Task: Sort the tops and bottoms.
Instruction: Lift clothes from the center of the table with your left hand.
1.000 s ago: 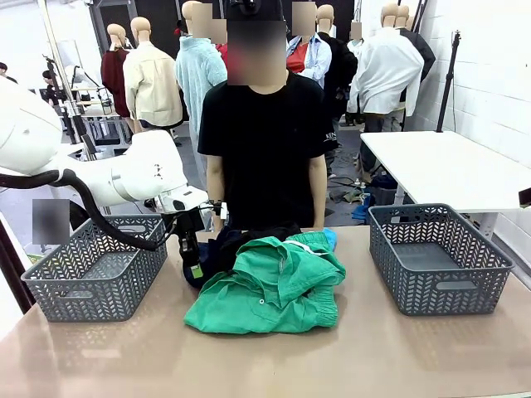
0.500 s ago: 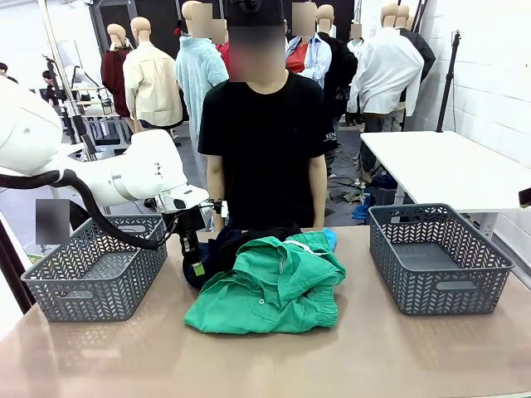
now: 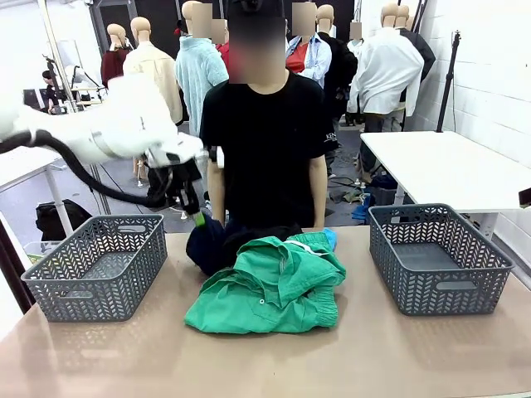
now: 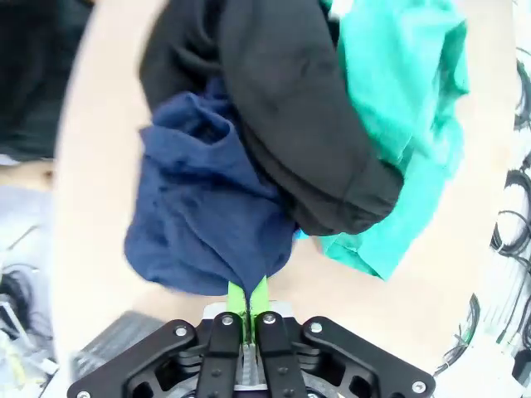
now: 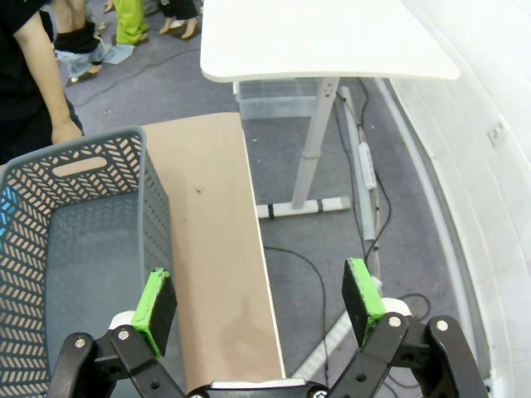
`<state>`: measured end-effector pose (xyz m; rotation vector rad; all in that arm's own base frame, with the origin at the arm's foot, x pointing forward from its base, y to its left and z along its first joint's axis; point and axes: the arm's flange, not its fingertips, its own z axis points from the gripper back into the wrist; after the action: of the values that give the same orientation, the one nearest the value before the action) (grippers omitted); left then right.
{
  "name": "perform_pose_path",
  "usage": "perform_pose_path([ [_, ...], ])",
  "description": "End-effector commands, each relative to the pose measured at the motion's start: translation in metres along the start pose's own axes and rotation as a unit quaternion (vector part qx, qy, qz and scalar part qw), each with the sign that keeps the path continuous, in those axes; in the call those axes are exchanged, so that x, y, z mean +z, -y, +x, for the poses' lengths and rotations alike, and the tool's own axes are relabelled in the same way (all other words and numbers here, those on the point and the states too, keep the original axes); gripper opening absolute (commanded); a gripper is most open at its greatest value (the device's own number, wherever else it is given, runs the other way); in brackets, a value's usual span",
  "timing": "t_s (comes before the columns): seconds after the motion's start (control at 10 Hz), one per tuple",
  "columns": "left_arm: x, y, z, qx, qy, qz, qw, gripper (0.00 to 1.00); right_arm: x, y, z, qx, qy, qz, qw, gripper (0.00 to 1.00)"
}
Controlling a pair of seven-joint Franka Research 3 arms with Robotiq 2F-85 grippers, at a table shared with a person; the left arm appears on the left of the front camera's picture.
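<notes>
The clothes lie in a pile mid-table. Of the bottoms, the emerald green one (image 3: 274, 286) lies in front, the black one (image 3: 257, 234) behind it. My left gripper (image 3: 197, 218) is shut on a fold of the dark navy bottoms (image 3: 207, 246), lifting their left end above the table. The left wrist view shows my green pads (image 4: 259, 292) pinched on the navy cloth (image 4: 199, 215), with the black garment (image 4: 307, 124) and the green one (image 4: 406, 99) beyond. A corner of the sky-blue top (image 3: 330, 239) peeks out behind the green. My right gripper (image 5: 257, 298) hangs open, holding nothing, beside the right basket, out past the table's right edge.
A grey basket (image 3: 95, 265) stands at the table's left and another grey basket (image 3: 440, 257) at its right, seen as the right basket (image 5: 83, 249) in the right wrist view. A person (image 3: 265, 141) stands at the far side behind the pile. A white table (image 5: 323, 37) stands beyond.
My left gripper closed on the navy cloth at table level, then rose with it, pulling the navy garment's left end up off the pile. The right gripper has not moved.
</notes>
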<state>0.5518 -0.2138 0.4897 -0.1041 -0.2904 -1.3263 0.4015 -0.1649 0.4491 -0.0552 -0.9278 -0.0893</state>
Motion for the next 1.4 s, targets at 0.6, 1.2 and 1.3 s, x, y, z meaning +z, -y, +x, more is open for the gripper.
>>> perform_pose_path([
  [0.6,0.294,0.085,0.155,0.028,0.075,0.271,0.959,0.00,0.002,-0.002,0.001,0.003,-0.002,-0.001,1.000,1.00],
  [1.2,0.416,0.206,0.230,0.063,0.188,0.370,0.908,0.00,0.002,-0.002,0.001,0.003,-0.002,-0.001,1.000,1.00],
  [1.3,0.424,0.221,0.229,0.060,0.201,0.374,0.903,0.00,0.002,-0.002,0.001,0.003,-0.002,-0.001,1.000,1.00],
])
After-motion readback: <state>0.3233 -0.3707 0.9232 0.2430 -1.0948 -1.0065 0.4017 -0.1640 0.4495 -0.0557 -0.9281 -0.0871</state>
